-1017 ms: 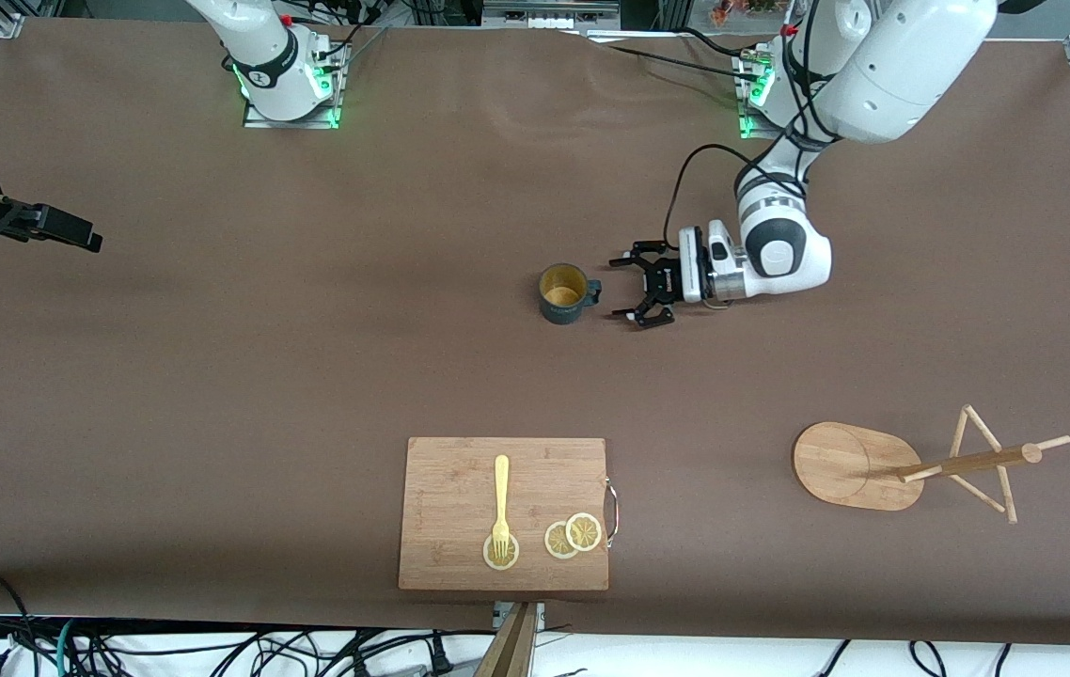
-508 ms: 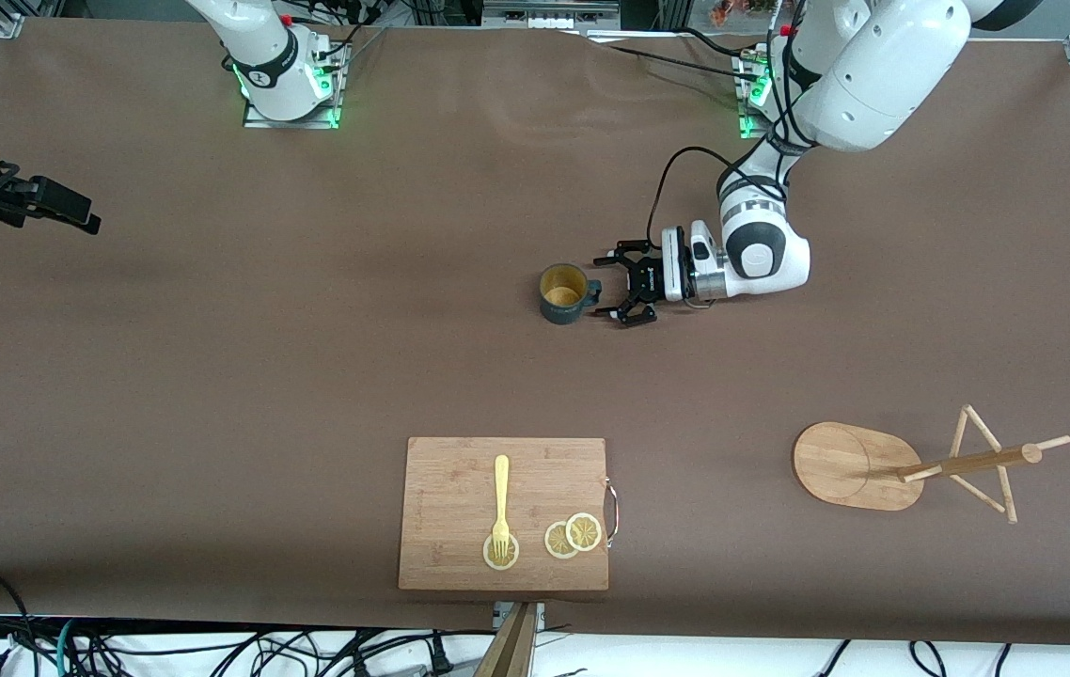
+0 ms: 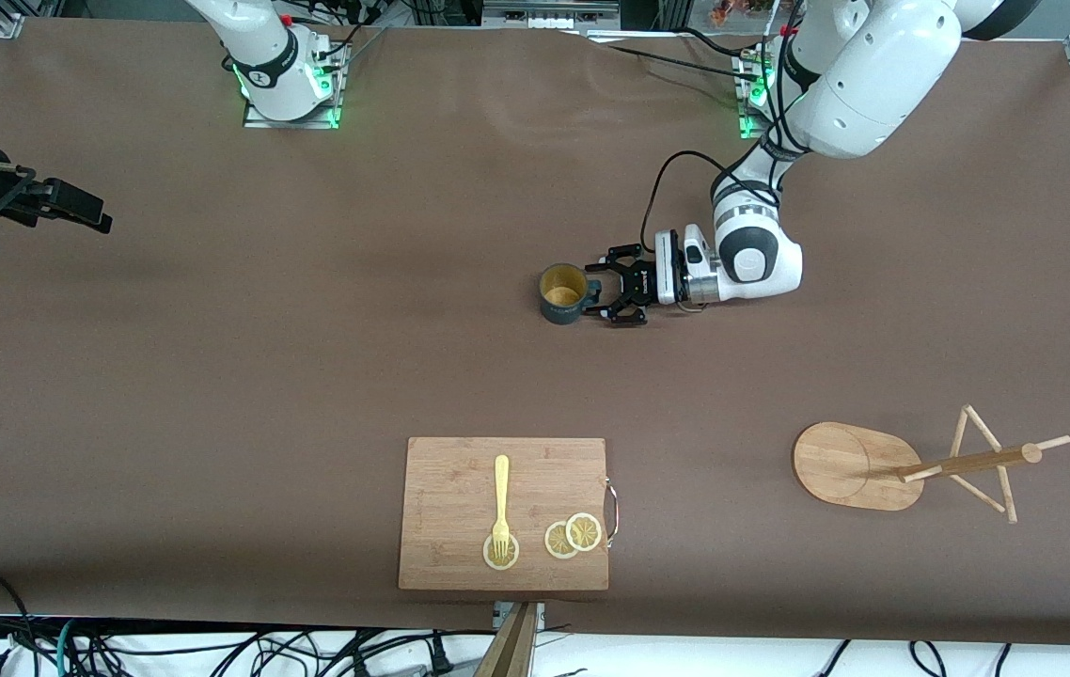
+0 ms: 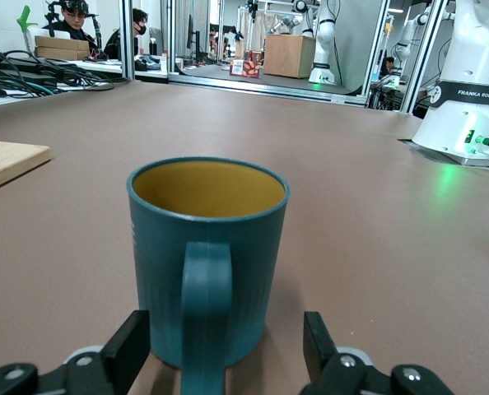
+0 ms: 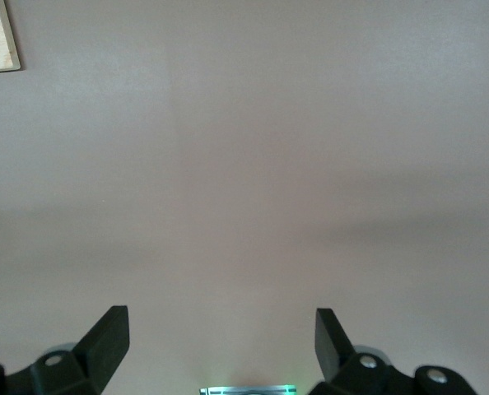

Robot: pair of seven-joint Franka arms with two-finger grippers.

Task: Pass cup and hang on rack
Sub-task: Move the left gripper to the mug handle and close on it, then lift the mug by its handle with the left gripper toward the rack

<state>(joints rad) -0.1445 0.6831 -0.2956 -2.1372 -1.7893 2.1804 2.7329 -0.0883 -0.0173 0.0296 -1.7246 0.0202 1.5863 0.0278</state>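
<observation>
The dark teal cup (image 3: 563,293) stands upright in the middle of the table, its yellowish inside showing and its handle turned toward the left arm's end. My left gripper (image 3: 597,293) lies low at the table, open, with one finger on each side of the handle. In the left wrist view the cup (image 4: 207,247) fills the middle, the handle runs down between the fingertips (image 4: 133,350), and a gap shows beside the cup's wall. The wooden rack (image 3: 958,463) is nearer to the front camera, toward the left arm's end. My right gripper (image 3: 84,209) waits open over bare table at the right arm's end.
A wooden cutting board (image 3: 504,512) with a yellow fork (image 3: 501,503) and lemon slices (image 3: 573,536) lies near the table's front edge, nearer to the front camera than the cup. Brown cloth covers the table between the cup and the rack.
My left gripper has slid along the table to the cup, so its fingers now flank the handle, and they have narrowed a little. The right gripper has shifted slightly.
</observation>
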